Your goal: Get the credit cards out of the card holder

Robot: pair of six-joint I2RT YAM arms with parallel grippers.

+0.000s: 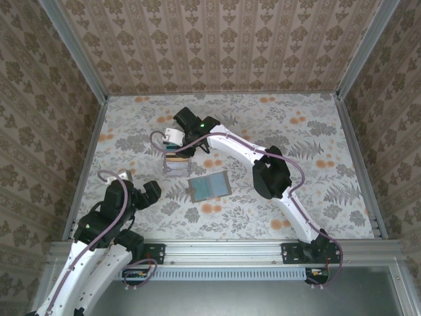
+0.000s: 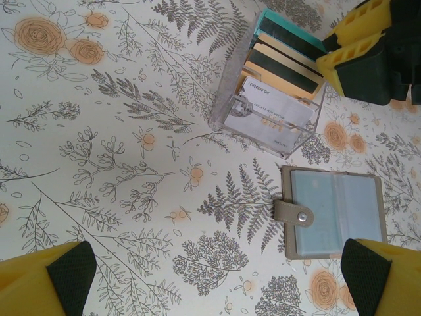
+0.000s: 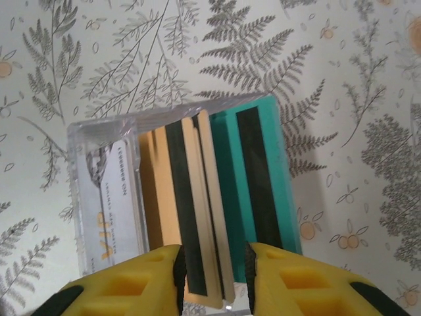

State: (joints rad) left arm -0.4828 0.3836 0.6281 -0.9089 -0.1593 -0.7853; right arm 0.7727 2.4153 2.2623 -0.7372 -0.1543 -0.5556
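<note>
Floral-print tabletop (image 1: 131, 125) (card holder (image 1: 209, 187) open on it) between damask-papered walls (image 1: 217, 46).

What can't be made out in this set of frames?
- Whether the card holder holds any cards: left wrist view, sleeves glossy, left end effector hides one corner.
- Whether the right end effector grips the orange-tan card: right wrist view, bottom edge cuts the fingers.
- Print on the pale grey card: right wrist view, blurred.

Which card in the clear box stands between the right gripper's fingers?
The orange-tan card with a black stripe, next to the teal card; the white card stands at the other end of the clear box.
</note>
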